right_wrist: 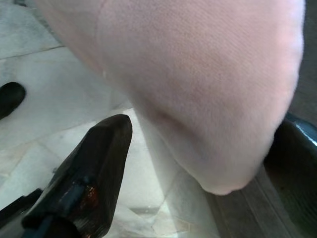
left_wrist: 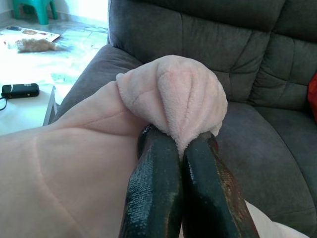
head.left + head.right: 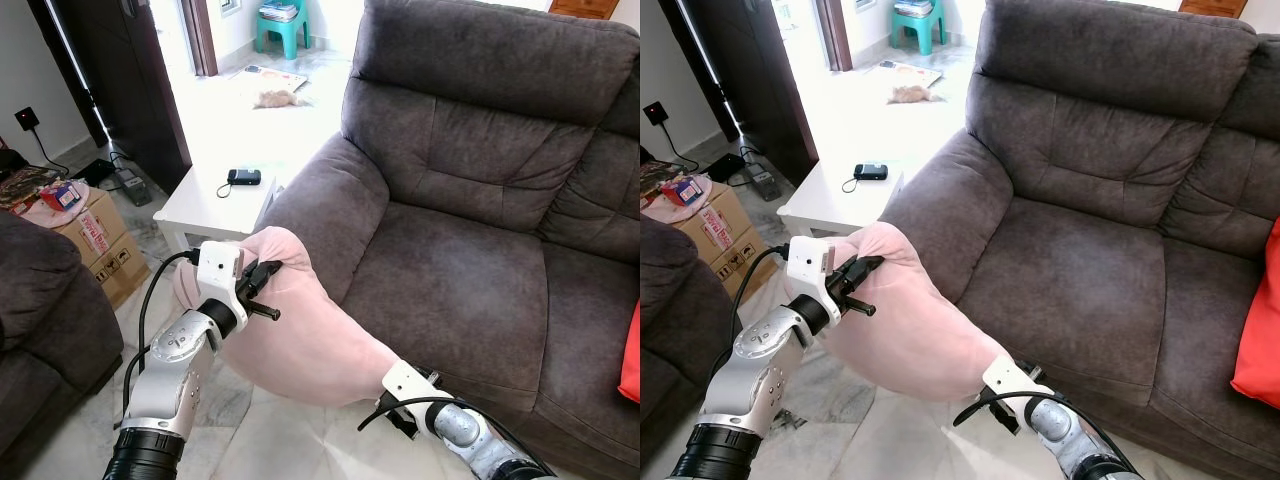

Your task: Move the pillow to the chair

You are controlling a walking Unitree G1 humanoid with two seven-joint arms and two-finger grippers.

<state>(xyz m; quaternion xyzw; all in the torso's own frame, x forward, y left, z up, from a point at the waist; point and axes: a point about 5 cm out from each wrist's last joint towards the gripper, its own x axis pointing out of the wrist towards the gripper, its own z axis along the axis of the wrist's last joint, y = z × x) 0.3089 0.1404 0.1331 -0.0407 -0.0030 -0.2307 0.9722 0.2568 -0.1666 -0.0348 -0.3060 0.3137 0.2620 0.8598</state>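
I see a dark grey sofa (image 3: 470, 180) across the right and upper part of the head views, its seat cushions bare apart from a red cushion (image 3: 631, 355) at the far right edge. A second dark seat (image 3: 45, 310) sits at my left. The floor (image 3: 280, 440) is pale tile.

The pillow (image 3: 300, 330), pink and soft, hangs in the air between my two arms, in front of the sofa's left armrest and touching its front face. It lies slanted, its upper end by my left hand and its lower end by my right.

Behind the pillow stands a white tabletop (image 3: 215, 200) carrying a small black device (image 3: 244, 177) with a cord. A cardboard box (image 3: 95, 235) stands beside it on the floor. A teal stool (image 3: 282, 25) stands far back.

My left hand (image 2: 183, 148) is clamped on a bunched fold at the pillow's upper corner, fingers pressed together with fabric pinched between them.

My right hand (image 1: 198, 163) sits at the lower end, fingers spread apart, with the pillow's rounded corner hanging between them; I cannot tell whether they press on it.
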